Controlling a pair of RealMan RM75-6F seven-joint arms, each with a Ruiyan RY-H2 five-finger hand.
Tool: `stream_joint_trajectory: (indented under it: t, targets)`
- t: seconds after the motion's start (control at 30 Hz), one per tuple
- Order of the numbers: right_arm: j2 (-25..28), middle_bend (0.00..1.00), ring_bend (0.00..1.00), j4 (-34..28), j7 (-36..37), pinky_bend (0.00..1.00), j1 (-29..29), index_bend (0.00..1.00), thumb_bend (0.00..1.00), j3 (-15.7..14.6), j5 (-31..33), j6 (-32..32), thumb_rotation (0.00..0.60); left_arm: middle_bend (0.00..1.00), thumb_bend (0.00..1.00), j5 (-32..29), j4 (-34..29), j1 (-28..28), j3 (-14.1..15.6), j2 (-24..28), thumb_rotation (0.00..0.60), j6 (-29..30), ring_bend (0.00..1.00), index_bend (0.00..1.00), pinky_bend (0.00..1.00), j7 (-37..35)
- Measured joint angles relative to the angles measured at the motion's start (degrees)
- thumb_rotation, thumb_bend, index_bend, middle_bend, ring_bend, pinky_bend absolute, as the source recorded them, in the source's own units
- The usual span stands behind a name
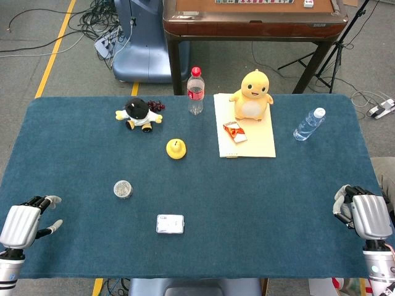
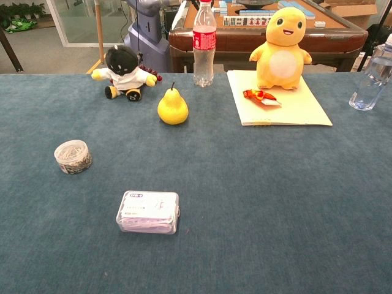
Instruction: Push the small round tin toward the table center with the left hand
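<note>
The small round tin (image 1: 123,189) (image 2: 73,156) has a clear lid and stands on the blue table cloth, left of the middle. My left hand (image 1: 28,221) hovers at the table's front left corner, well to the left of the tin and a little nearer me, holding nothing with its fingers apart. My right hand (image 1: 363,211) is at the front right corner, far from the tin, fingers curled inward and empty. Neither hand shows in the chest view.
A white flat box (image 1: 170,223) (image 2: 148,211) lies front of centre. A yellow pear (image 1: 176,148) (image 2: 173,106), a black plush toy (image 1: 138,115), a red-capped bottle (image 1: 195,90), a yellow plush (image 1: 251,94) on a cream sheet (image 1: 256,142) and a clear bottle (image 1: 308,124) stand farther back.
</note>
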Motion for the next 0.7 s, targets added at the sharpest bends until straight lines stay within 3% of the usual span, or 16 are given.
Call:
stream_joint_trajectory:
  t: [0.3,0.53,0.7]
  targets:
    - [0.61,0.53,0.47,-0.75,0.02,0.62,-0.18,0.7,0.73,-0.41,-1.49,1.06,0.6,0.51,0.0,0.65,-0.04,-0.14,0.35,-0.58,0.6,-0.01,0.46,0.39,0.7,0.1]
    - [1.15,0.48,0.44,-0.94,-1.12,0.55,-1.49,0.66,0.58,-0.76,-3.23,4.32,0.6,0.5,0.0,2.73,0.01,-0.86,0.77,-1.54,0.6,0.57,0.49,0.33,0.73,-1.59]
    - [2.37,0.38,0.34,-2.13,-3.0,0.45,-2.58,0.56,0.43,-1.38,-4.37,5.79,0.6,0.39,0.0,6.2,1.42,-2.34,1.36,-3.37,0.6,1.28,0.39,0.26,0.72,-2.35]
